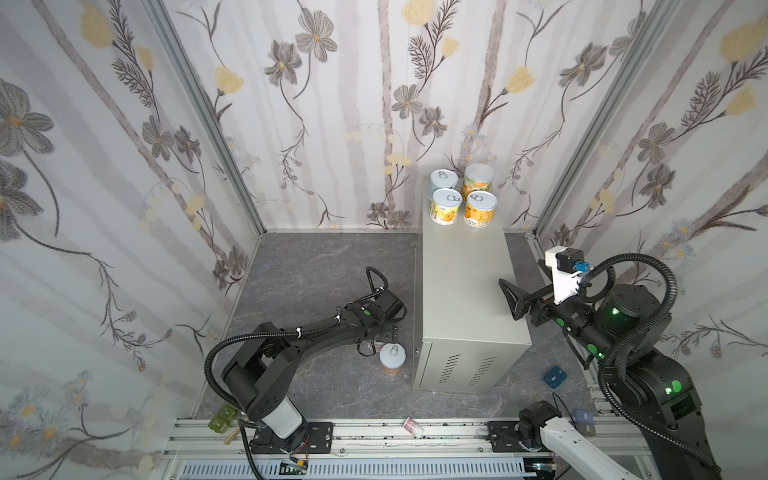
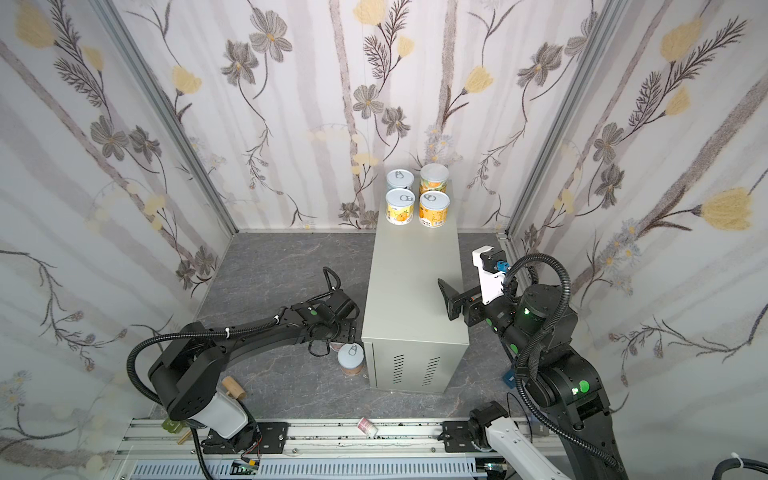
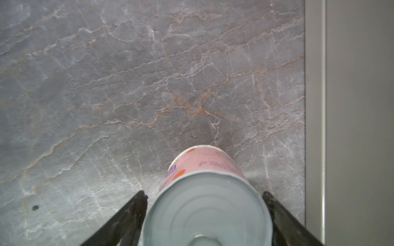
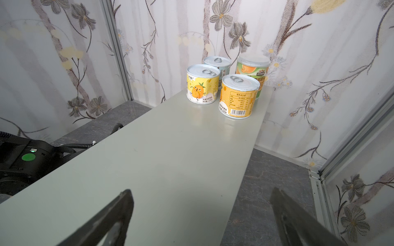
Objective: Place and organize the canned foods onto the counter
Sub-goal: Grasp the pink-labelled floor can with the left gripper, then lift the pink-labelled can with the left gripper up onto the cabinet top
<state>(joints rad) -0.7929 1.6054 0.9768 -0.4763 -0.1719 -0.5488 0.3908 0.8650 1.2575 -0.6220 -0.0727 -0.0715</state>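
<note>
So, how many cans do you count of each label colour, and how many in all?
yellow can: 1
orange can: 1
pale blue can: 1
green can: 1
peach can: 1
pink can: 1
Total: 6

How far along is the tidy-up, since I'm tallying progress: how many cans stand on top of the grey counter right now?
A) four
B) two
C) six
A: the pale blue can, green-orange can, yellow can and orange can stand clustered at the far end of the counter, and no other can is on it.
</note>
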